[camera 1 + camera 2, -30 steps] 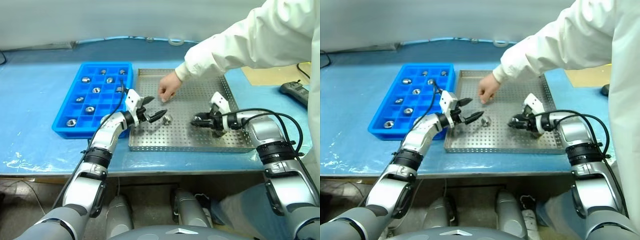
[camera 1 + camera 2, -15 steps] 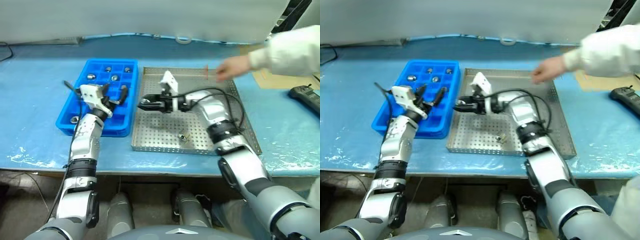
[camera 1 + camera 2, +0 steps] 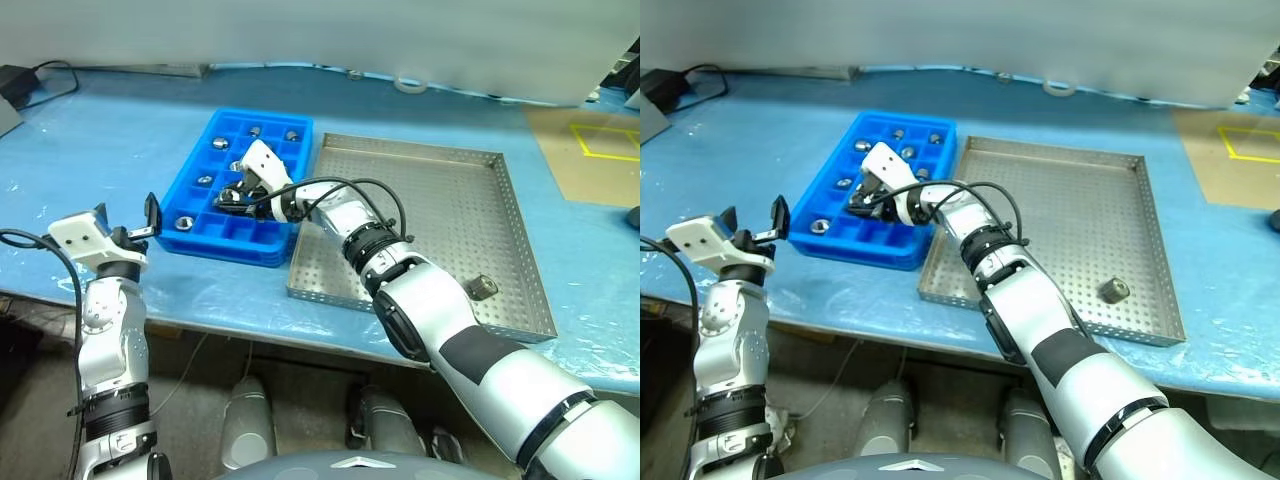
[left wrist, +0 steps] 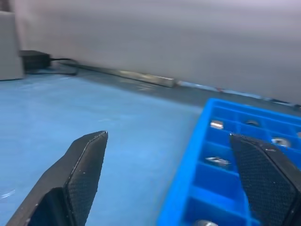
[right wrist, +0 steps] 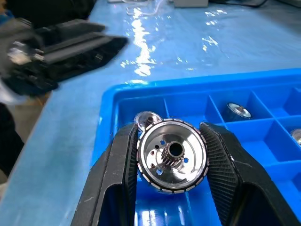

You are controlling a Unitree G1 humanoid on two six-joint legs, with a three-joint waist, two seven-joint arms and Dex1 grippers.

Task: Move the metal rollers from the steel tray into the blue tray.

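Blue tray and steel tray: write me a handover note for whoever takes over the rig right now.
Right gripper: shut on a shiny metal roller, over the bright blue plastic compartment tray.
Left gripper: open, empty, beside that tray's outer side.
Done: several rollers sit in blue compartments.
Left: release the held roller into a compartment; one roller remains in the perforated steel tray.

1. Blue tray (image 3: 262,250): bright blue plastic, grid of square compartments.
2. Steel tray (image 3: 440,160): silver, floor patterned with dotted perforations.
3. Metal rollers (image 5: 172,155): shiny silver-grey, dark hollow centre.
4. Table sheet (image 3: 110,140): pale blue, glossy.
5. Right gripper (image 5: 172,188): black fingers with textured pads.
6. Left gripper (image 4: 174,179): black fingers, cross-hatched.
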